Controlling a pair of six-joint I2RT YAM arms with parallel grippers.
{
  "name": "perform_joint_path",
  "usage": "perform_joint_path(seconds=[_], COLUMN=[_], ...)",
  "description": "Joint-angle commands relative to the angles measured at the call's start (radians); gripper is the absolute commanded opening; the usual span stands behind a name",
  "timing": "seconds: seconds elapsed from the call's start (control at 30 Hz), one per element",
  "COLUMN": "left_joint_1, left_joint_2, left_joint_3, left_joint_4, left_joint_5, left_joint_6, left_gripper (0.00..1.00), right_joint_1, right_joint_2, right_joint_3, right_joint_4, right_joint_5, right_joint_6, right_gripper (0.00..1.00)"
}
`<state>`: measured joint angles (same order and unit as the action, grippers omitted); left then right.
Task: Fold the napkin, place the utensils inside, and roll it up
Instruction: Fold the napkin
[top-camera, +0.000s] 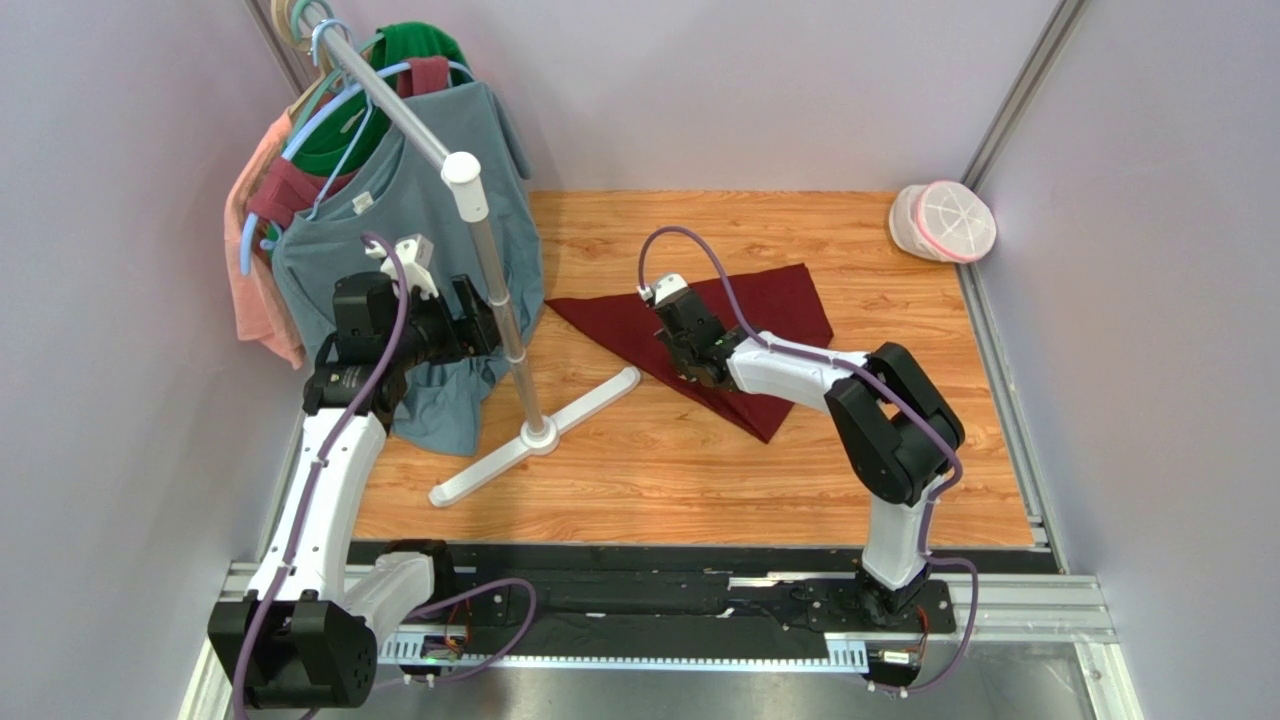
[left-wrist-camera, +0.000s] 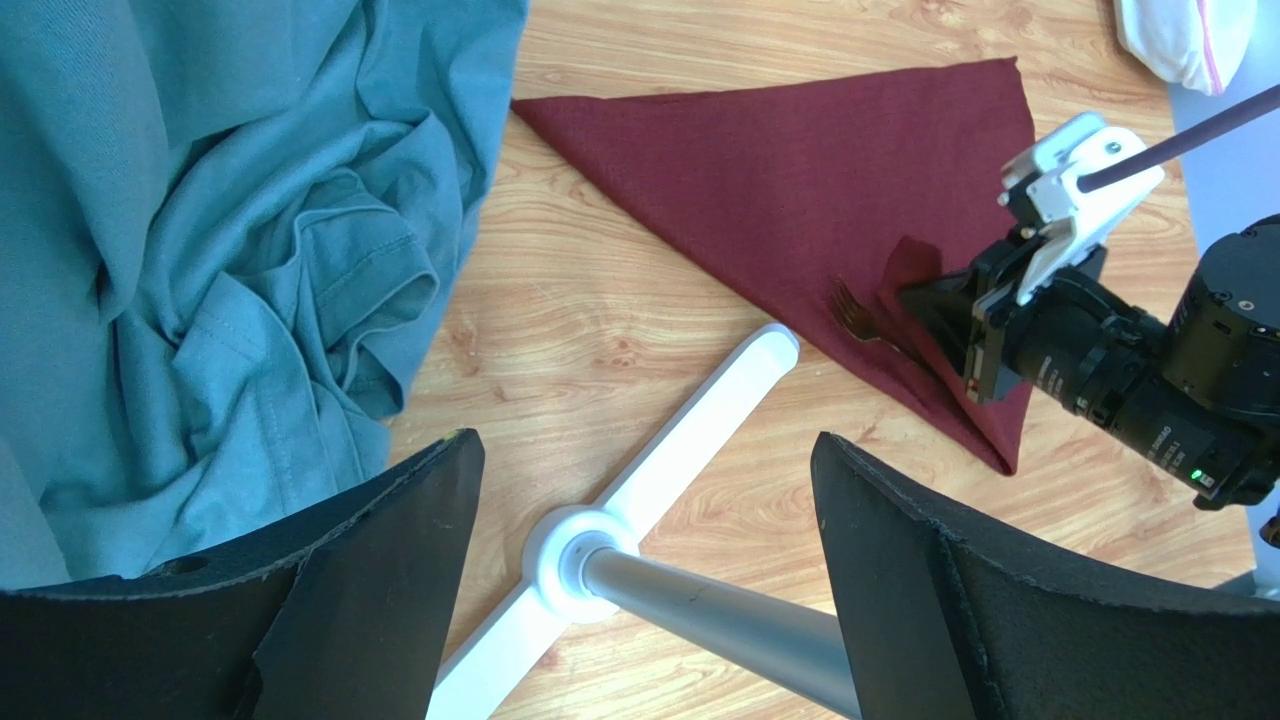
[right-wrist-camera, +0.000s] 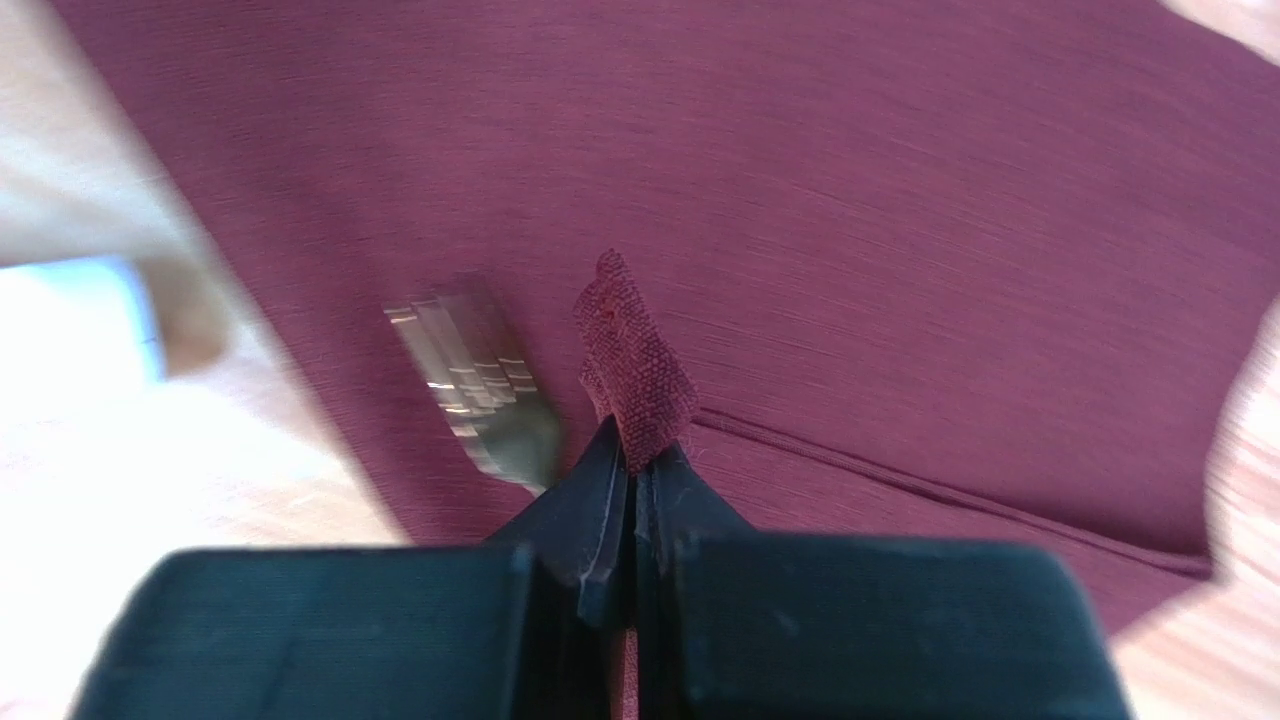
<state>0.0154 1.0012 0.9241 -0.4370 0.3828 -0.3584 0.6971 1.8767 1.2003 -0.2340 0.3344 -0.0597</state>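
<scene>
A wooden table (top-camera: 676, 465) with an orange-brown grain is enclosed by pale lilac-grey walls on three sides. A black rail (top-camera: 646, 593) carrying the arm bases runs along its near edge. A round white and pink object (top-camera: 944, 221) is seen in the far right corner; what it is cannot be told.

The left part of the table is taken up by a clothes rack. Its white T-shaped base (top-camera: 534, 435) rests on the wood, and a metal pole (top-camera: 504, 300) rises from it. A teal shirt (top-camera: 391, 210) and other garments are hung on hangers there, with the teal fabric draped down onto the table.

The napkin (top-camera: 789, 300), dark red and folded into a triangle, is laid flat on the wood right of centre, one point lying just beside the teal shirt. The fork (left-wrist-camera: 864, 323) is laid on the napkin near its near-left edge, tines toward the rack. Its handle is hidden behind the right gripper (right-wrist-camera: 631, 465).

The right gripper is lowered onto the napkin just beside the fork. Its fingers are pressed together, and a small peak of the red cloth is pinched between the tips and lifted slightly off the layer below. A fold line is seen running across the cloth beside the tips.

The left gripper (left-wrist-camera: 646, 443) is held above the rack base beside the shirt, its fingers spread wide with nothing between them.
</scene>
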Motion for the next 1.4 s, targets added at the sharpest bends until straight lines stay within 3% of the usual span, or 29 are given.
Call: perform_joint_path(seconds=[0.0, 0.83, 0.93, 0.97, 1.07, 1.17, 1.37], left_joint_1=[0.001, 0.001, 0.001, 0.001, 0.001, 0.001, 0.001], left_joint_2=[0.001, -0.001, -0.001, -0.001, -0.004, -0.003, -0.001], left_joint_3=[0.012, 0.009, 0.009, 0.009, 0.009, 0.009, 0.01], left_joint_4=[0.021, 0.027, 0.024, 0.024, 0.024, 0.024, 0.021], left_joint_5=[0.016, 0.033, 0.033, 0.033, 0.031, 0.031, 0.031], left_joint_6=[-0.002, -0.008, -0.008, -0.007, -0.007, -0.005, -0.005], left_gripper=[0.89, 0.89, 0.89, 0.89, 0.89, 0.89, 0.89], right_joint_1=[0.002, 0.084, 0.085, 0.085, 0.085, 0.085, 0.056], right_joint_2=[-0.077, 0.067, 0.087, 0.087, 0.055, -0.022, -0.262], right_joint_3=[-0.005, 0.08, 0.107, 0.11, 0.102, 0.061, -0.082], right_joint_4=[0.021, -0.007, -0.03, -0.033, -0.03, -0.024, -0.05], right_joint_5=[0.212, 0.226, 0.21, 0.201, 0.157, 0.106, -0.012], right_joint_6=[0.044, 0.156, 0.181, 0.184, 0.207, 0.227, 0.31], right_gripper=[0.0, 0.01, 0.18, 0.32, 0.58, 0.68, 0.76])
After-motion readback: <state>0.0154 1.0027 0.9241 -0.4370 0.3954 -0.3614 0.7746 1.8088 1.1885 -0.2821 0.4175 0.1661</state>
